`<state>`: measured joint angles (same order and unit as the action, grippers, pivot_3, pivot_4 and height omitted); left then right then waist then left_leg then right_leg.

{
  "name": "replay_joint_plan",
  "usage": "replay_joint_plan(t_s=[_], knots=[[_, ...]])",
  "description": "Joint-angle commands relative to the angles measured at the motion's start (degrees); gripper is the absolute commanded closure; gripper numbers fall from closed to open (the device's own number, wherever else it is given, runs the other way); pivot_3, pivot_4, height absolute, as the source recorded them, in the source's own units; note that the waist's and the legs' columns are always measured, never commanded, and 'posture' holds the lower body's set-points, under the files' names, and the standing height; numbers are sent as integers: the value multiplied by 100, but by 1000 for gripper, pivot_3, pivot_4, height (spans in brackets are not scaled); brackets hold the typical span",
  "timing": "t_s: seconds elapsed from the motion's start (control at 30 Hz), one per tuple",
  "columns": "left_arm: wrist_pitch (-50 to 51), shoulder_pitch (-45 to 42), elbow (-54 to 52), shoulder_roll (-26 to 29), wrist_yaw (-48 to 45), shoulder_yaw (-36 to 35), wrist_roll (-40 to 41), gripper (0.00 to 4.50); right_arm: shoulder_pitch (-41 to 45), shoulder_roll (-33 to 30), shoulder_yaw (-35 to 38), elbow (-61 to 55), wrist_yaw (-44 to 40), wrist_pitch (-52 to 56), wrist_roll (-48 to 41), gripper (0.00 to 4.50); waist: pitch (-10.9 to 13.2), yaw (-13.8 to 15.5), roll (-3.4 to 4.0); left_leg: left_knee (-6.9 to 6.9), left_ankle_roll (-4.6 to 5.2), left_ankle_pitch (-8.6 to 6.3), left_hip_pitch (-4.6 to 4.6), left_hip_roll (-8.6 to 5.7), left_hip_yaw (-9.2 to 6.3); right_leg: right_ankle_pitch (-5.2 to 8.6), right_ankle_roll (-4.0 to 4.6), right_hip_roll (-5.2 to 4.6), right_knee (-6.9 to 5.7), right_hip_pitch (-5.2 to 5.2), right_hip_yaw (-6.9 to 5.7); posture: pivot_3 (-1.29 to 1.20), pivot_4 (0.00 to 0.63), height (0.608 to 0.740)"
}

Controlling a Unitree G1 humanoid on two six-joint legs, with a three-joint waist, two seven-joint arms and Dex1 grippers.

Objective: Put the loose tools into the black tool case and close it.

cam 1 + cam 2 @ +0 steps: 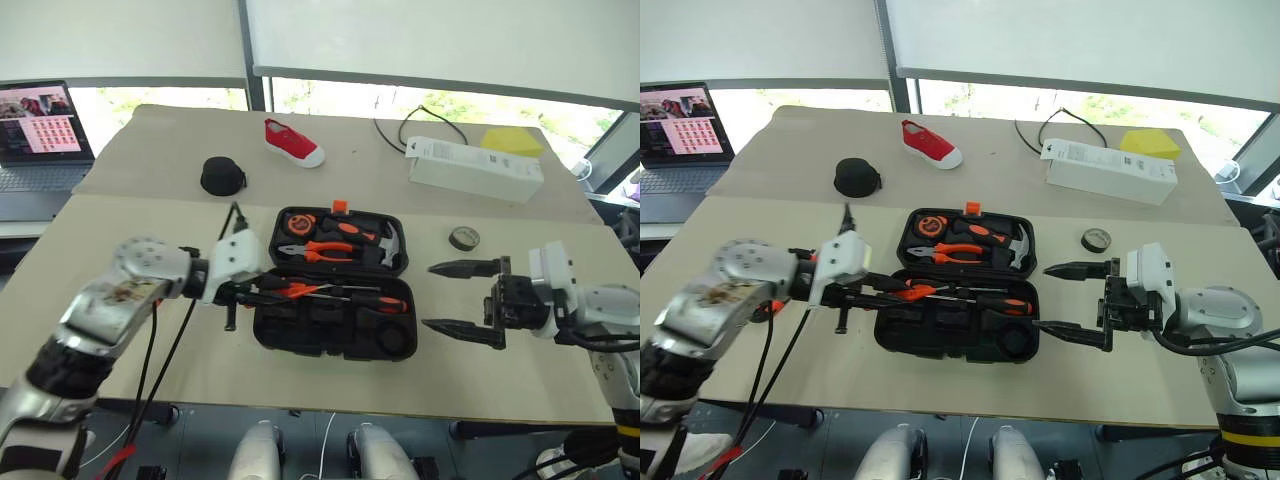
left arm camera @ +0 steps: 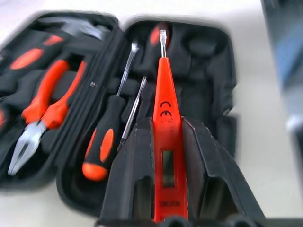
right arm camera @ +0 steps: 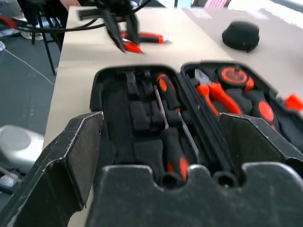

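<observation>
Orange and flat, a slim pointed tool (image 2: pixel 167 142) sits clamped between the left gripper (image 2: pixel 168 156) fingers above the open black tool case (image 1: pixel 332 335) mid-table, two screwdrivers (image 2: pixel 106 137) already slotted, while the right gripper (image 1: pixel 466 300) hangs wide open, empty, beside it.

daylight from the windows, soft wrist views

the head views are bright and evenly lit. daylight enters through the windows (image 1: pixel 440 105) along the upper part of the frame, where the panes below the blinds are blown out to near white. the pale table (image 1: pixel 150 160) shows little glare and only faint, soft shadows. the laptop screen (image 1: pixel 40 120) glows at the upper left. the left wrist view is smeared, with the black tool case (image 2: pixel 208 61) soft and its right edge washed out. in the right wrist view, the far pincer fingers are blurred.
</observation>
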<state>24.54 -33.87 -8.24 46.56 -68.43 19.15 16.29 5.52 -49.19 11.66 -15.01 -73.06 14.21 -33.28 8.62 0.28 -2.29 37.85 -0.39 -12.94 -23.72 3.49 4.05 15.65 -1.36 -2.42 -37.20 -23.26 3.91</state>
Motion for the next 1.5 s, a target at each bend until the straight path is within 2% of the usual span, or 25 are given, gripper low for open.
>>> replay_joint_plan(t_s=[0.03, 0.3, 0.6, 0.77, 0.87, 0.93, 0.97, 1.1, 1.27, 1.4, 1.5], knots=[[-500, -430, 480, -121, -287, 542, -764, 4085, -166, -155, 159, -355, 144, 102, 33, 0, 0, -8, -1, 2, 3, -2, -6, 0, -2, -1, -1, 1, 2, -4, -1, 0, 150, 740], [-363, -726, 782, -560, -482, 866, -1198, 4085, -469, -149, 258, -816, 537, 618, -206, 0, 0, 9, -1, 4, 8, -5, -9, -1, -6, 0, -7, 0, 5, 0, -2, 0, 150, 740], [-62, -951, 901, -896, -593, 1123, -1594, 4085, -568, -109, 272, -824, 629, 560, -213, 0, 0, 33, 0, 13, 8, -4, -7, -4, -10, -3, -12, -1, 2, 7, -2, 0, 150, 740], [201, -964, 879, -842, -714, 1336, -1907, 4085, -521, -100, 246, -823, 653, 565, -229, 0, 0, 39, 0, 25, 8, -5, -7, -4, -14, -4, -15, -1, 0, 12, -4, 0, 150, 740], [491, -900, 797, -863, -717, 1255, -1818, 4085, -445, -96, 215, -821, 683, 597, -254, 0, -1, 37, 1, 25, 9, -5, -5, -4, -15, -5, -15, -1, -2, 13, -4, 0, 150, 740], [444, -791, 745, -1000, -624, 1014, -1575, 3084, -378, -81, 161, -837, 732, 636, -271, 0, -2, 20, 3, 25, 9, -4, -4, -4, -16, -5, -15, -1, -4, 13, -3, 0, 150, 740], [382, -742, 721, -1104, -572, 817, -1392, 2862, -358, -64, 142, -860, 748, 651, -302, 0, -3, 15, 4, 26, 9, -4, -4, -4, -16, -5, -15, -1, -5, 13, -3, 0, 150, 740], [-2, -679, 747, -1255, -621, 191, -914, 1361, -341, -37, 143, -938, 764, 735, -427, 0, -2, 91, 4, 43, 9, -4, -15, -3, -22, -5, -16, -4, -10, 11, -14, 0, 150, 740], [-279, -722, 1054, -1017, -1036, -547, -268, 1361, -392, -95, 176, -993, 716, 892, -568, 0, -2, 47, 4, 93, 29, -17, -41, 0, -25, -8, -25, -3, -26, 6, -17, 0, 150, 740], [-403, -540, 1179, -929, -1158, -713, -96, 1361, -390, -59, 192, -989, 731, 907, -577, 0, -2, 25, 4, 95, 29, -17, -35, 0, -26, -8, -25, -2, -40, 4, -16, 0, 150, 740], [-863, -207, 1546, -1220, -1026, -907, 30, 2050, -340, 73, 149, -895, 789, 790, -512, 0, -2, 31, 5, 100, 29, -17, -34, -1, -25, -7, -25, -3, -44, 7, -16, 0, 150, 740]])
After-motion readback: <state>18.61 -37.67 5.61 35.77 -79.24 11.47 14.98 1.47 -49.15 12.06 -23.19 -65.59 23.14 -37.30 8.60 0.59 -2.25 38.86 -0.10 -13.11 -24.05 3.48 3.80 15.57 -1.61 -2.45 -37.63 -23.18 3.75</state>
